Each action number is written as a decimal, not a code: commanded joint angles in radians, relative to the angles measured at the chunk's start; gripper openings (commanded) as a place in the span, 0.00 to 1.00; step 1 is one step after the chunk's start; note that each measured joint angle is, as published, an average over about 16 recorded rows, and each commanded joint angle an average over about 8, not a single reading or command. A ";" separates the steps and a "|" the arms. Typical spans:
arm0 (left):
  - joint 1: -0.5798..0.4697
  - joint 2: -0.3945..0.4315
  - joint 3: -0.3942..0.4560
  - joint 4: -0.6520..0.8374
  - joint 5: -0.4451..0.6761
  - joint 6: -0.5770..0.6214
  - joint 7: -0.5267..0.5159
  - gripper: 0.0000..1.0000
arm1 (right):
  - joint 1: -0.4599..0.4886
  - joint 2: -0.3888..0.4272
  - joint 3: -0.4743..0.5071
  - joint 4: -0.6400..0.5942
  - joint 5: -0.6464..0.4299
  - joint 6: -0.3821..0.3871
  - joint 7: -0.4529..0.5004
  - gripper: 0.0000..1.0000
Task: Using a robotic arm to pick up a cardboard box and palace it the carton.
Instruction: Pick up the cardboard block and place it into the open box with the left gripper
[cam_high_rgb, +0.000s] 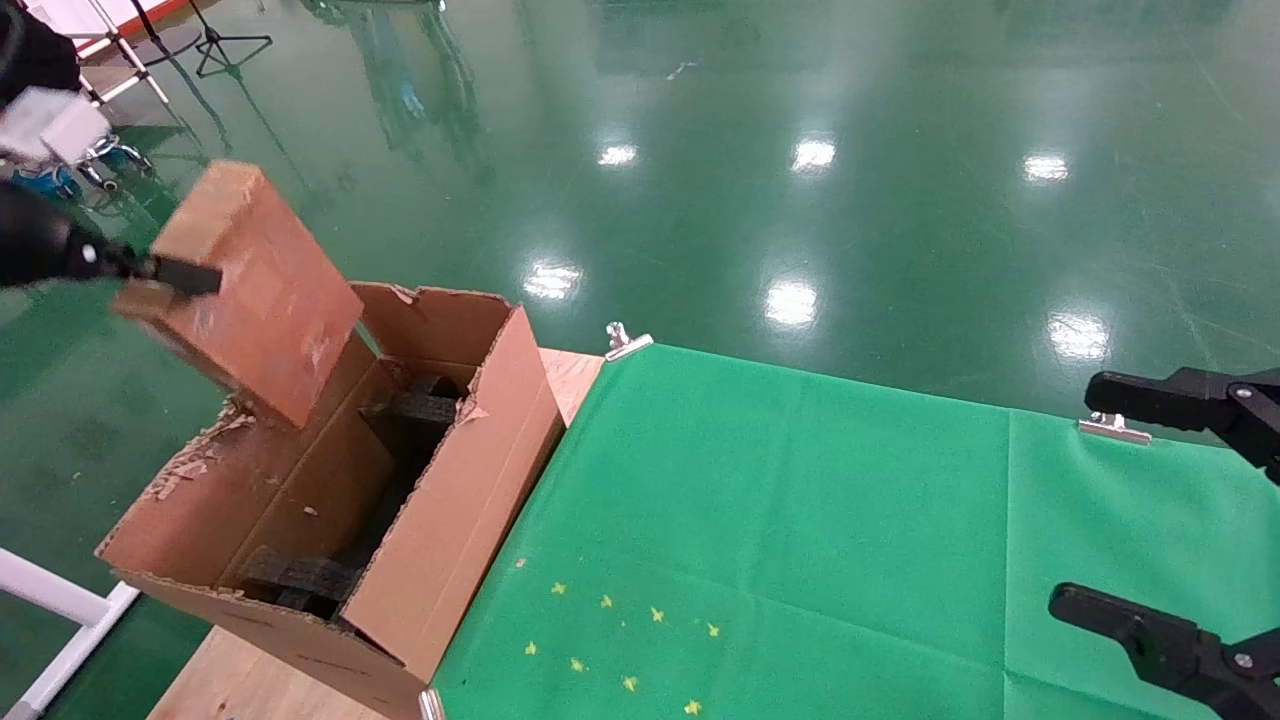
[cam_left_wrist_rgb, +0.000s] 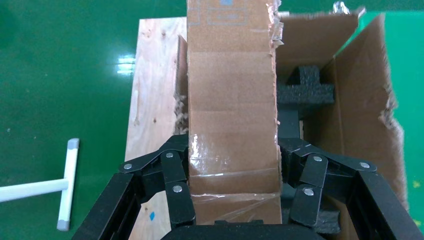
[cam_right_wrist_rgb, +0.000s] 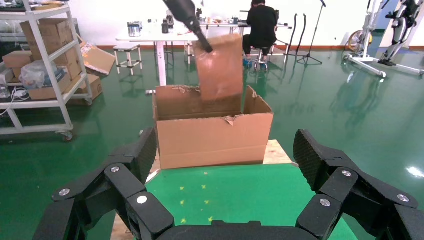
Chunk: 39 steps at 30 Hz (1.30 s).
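Cardboard box (cam_high_rgb: 250, 290), clamped tilted in your left claw (cam_left_wrist_rgb: 234, 197) at ten o'clock above the carton (cam_high_rgb: 440, 520), could snag its ragged flap; right claw (cam_right_wrist_rgb: 227, 192) idles open.

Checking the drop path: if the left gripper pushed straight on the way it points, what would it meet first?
Probably the carton: the left gripper holds the cardboard box aimed into its opening, toward the black foam.

Cardboard box (cam_right_wrist_rgb: 220, 67) held tilted above carton (cam_right_wrist_rgb: 212, 132); right gripper (cam_right_wrist_rgb: 227, 165) jaws spread (empty).
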 joint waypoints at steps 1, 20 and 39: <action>0.025 -0.013 0.001 0.010 -0.016 -0.016 0.037 0.00 | 0.000 0.000 0.000 0.000 0.000 0.000 0.000 1.00; 0.186 0.014 0.028 0.236 -0.056 -0.131 0.217 0.00 | 0.000 0.000 0.000 0.000 0.000 0.000 0.000 1.00; 0.277 0.109 0.021 0.463 -0.099 -0.212 0.334 0.00 | 0.000 0.000 0.000 0.000 0.000 0.000 0.000 1.00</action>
